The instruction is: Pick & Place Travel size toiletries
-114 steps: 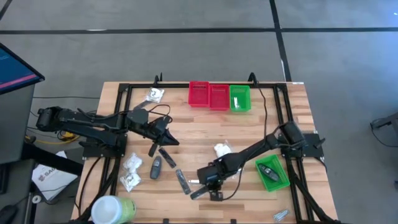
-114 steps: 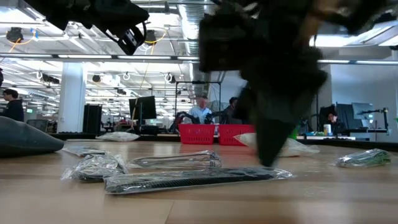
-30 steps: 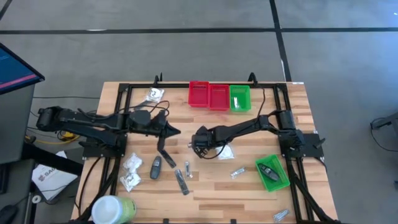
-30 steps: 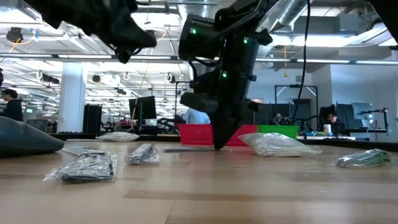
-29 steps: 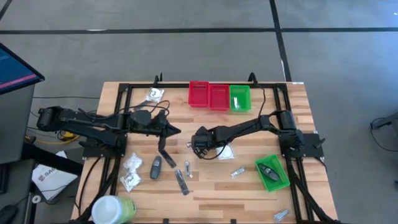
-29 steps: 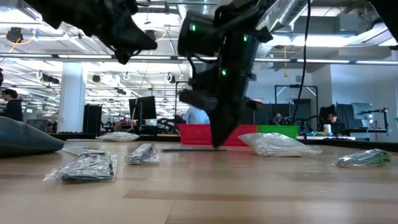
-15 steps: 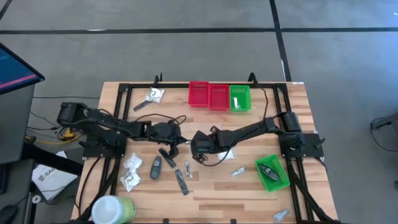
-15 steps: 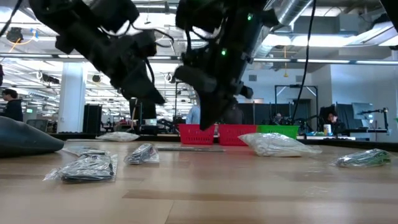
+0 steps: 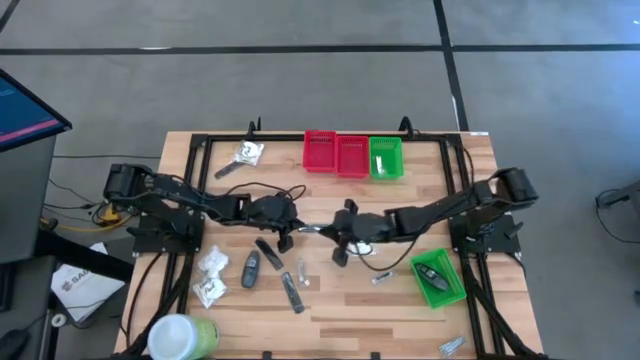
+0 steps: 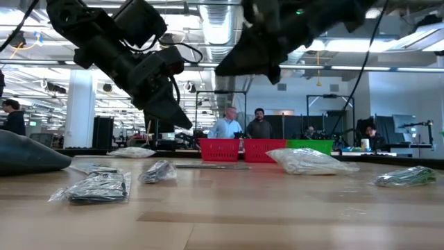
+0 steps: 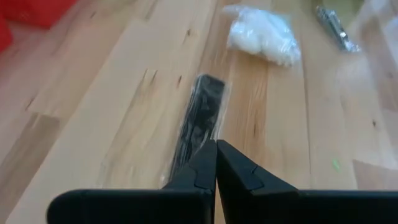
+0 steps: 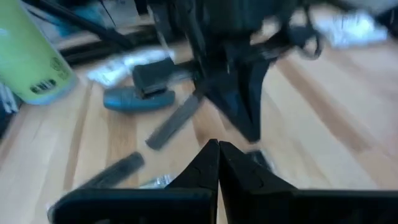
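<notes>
A slim black stick in a clear packet [image 11: 200,118] lies flat on the table's middle [image 10: 208,165]. My left gripper [image 11: 216,146] is shut and slants down over the stick's near end, above the table [image 10: 184,125], coming from the left [image 9: 288,238]. My right gripper [image 12: 217,163] is also shut. It hangs high over the middle [image 10: 222,71] and points toward the left arm [image 9: 335,240]. A white crinkly packet [image 11: 264,34] lies just beyond the stick. More toiletries lie at the near left: white packets [image 9: 212,262], a grey oval [image 9: 250,268] and dark sticks [image 9: 292,292].
Two red bins [image 9: 335,154] and a green bin [image 9: 385,158] stand at the far edge. Another green bin [image 9: 437,275] holding a dark item sits at the near right. A big white-and-green tub [image 9: 180,335] stands at the near left corner. People stand in the room behind.
My right gripper has risen off the table's near side, tipped from pointing down to nearly level, and moved away over the table's middle. My left gripper has come down and toward the table's middle, over the black stick. The stick has moved from the near side to the table's middle.
</notes>
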